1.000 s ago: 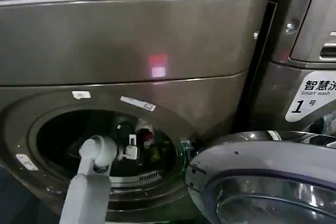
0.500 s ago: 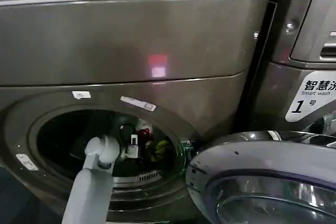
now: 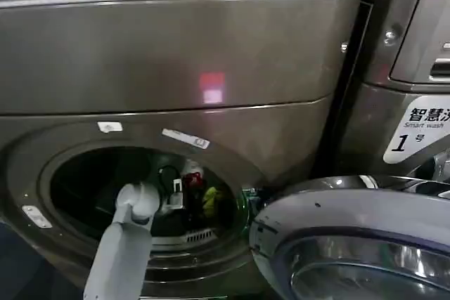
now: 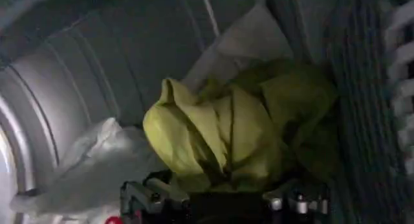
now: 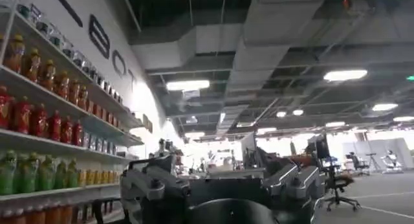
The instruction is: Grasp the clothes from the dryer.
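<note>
My left pincer point(image 3: 184, 189) is inside the dryer point(image 3: 176, 68) drum, at the clothes point(image 4: 226, 134), its grip unclear. The white fabric trails beside it onto the drum wall.

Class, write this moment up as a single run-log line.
left gripper: inside dryer drum, at the clothes, grip unclear | right gripper: parked, away from dryer | dryer door: open
</note>
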Controlling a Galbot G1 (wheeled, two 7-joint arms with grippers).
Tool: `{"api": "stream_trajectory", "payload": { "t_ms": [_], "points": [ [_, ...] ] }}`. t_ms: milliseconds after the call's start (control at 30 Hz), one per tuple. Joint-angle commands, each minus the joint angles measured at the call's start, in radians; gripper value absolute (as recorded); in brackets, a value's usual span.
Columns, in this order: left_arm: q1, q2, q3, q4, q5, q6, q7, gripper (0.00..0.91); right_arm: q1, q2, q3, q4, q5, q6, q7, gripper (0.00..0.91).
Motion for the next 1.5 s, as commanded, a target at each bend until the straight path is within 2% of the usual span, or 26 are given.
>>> {"api": "stream_trajectory", "payload": {
  "t_ms": [33, 67, 100, 233, 333, 567, 700, 767, 900, 1000, 1133, 1200, 1333, 1367, 1400, 1500],
  "points": [
    [-0.011, 0.001, 0.004, 0.087, -0.069, 0.015, 0.002, 0.907, 0.0, 0.004, 0.002, 0.003, 0.004, 0.003, 0.002, 0.907],
    [-0.013, 0.001, 0.005, 0.094, -0.068, 0.01, 0.002, 0.717, 0.0, 0.006, 0.001, 0.003, 0.004, 0.003, 0.002, 0.907],
    [-0.013, 0.001, 0.004, 0.096, -0.066, 0.003, 0.002, 0.0, 0.001, 0.007, 0.0, 0.003, 0.004, 0.003, 0.003, 0.907],
    [-0.014, 0.004, 0.009, 0.095, -0.071, -0.005, 0.002, 0.0, 0.002, 0.009, -0.002, 0.005, 0.003, 0.003, 0.003, 0.907],
    [-0.014, 0.026, 0.029, 0.094, -0.185, 0.001, 0.003, 0.0, 0.001, 0.009, -0.002, -0.005, 0.0, 0.009, 0.004, 0.907],
    [-0.02, 0.038, 0.028, 0.096, -0.226, 0.012, 0.002, 0.0, 0.003, 0.012, -0.006, 0.0, 0.004, 0.003, 0.003, 0.907],
    [0.001, 0.051, 0.027, 0.048, -0.333, 0.04, -0.017, 0.0, -0.002, 0.003, 0.014, -0.005, 0.057, -0.033, 0.006, 0.907],
    [0.005, 0.052, 0.022, 0.026, -0.371, 0.079, -0.129, 0.0, -0.007, -0.001, 0.015, -0.009, 0.056, -0.038, 0.012, 0.907],
    [-0.012, 0.041, 0.017, 0.003, -0.437, 0.14, -0.362, 0.0, -0.003, 0.003, -0.007, 0.02, 0.07, -0.1, 0.044, 0.907],
    [-0.031, 0.018, 0.001, -0.012, -0.474, 0.199, -0.573, 0.0, -0.002, 0.005, -0.016, 0.03, 0.071, -0.09, 0.042, 0.907],
    [-0.021, -0.004, -0.028, -0.067, -0.527, 0.261, -0.743, 0.0, -0.003, 0.008, -0.018, 0.039, 0.07, -0.07, 0.033, 0.907],
    [-0.008, -0.021, -0.04, -0.095, -0.544, 0.288, -0.811, 0.0, 0.0, 0.011, -0.021, 0.04, 0.07, -0.039, 0.022, 0.907],
    [0.005, -0.051, -0.044, -0.109, -0.62, 0.37, -1.069, 0.0, 0.0, 0.023, -0.022, 0.05, 0.062, -0.022, -0.012, 0.907],
    [0.008, -0.062, -0.043, -0.114, -0.652, 0.383, -1.162, 0.0, 0.002, 0.025, -0.027, 0.062, 0.057, -0.041, 0.0, 0.907],
    [0.011, -0.066, -0.042, -0.119, -0.673, 0.392, -1.191, 0.0, 0.002, 0.026, -0.036, 0.068, 0.06, -0.027, 0.019, 0.907],
    [0.022, -0.084, -0.04, -0.137, -0.687, 0.393, -1.302, 0.0, 0.001, 0.028, -0.047, 0.074, 0.051, 0.0, 0.003, 0.907]
  ]
}}
